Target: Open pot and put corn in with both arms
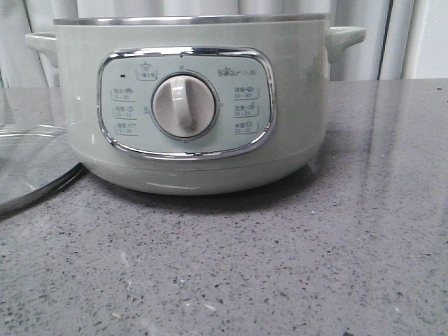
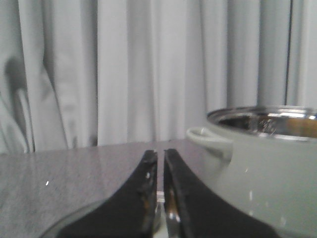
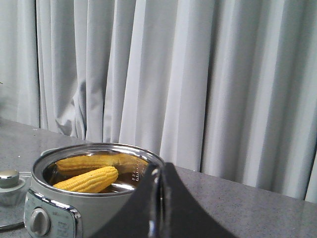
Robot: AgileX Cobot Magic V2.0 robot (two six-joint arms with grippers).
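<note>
The pale green pot (image 1: 301,140) stands uncovered in the middle of the table, dial facing me. In the right wrist view, the yellow corn (image 3: 89,179) lies inside the pot (image 3: 94,210), mirrored on the steel inner wall. My right gripper (image 3: 159,171) is shut and empty, raised beside the pot's rim. My left gripper (image 2: 159,153) has its fingers together with only a thin slit, low over the table beside the pot's handle (image 2: 208,136). It holds nothing that I can see. Neither gripper shows in the front view.
The clear glass lid (image 1: 35,164) lies flat on the table left of the pot. Its knob (image 3: 9,178) shows in the right wrist view and its rim (image 2: 64,225) under my left gripper. Grey curtains hang behind the table.
</note>
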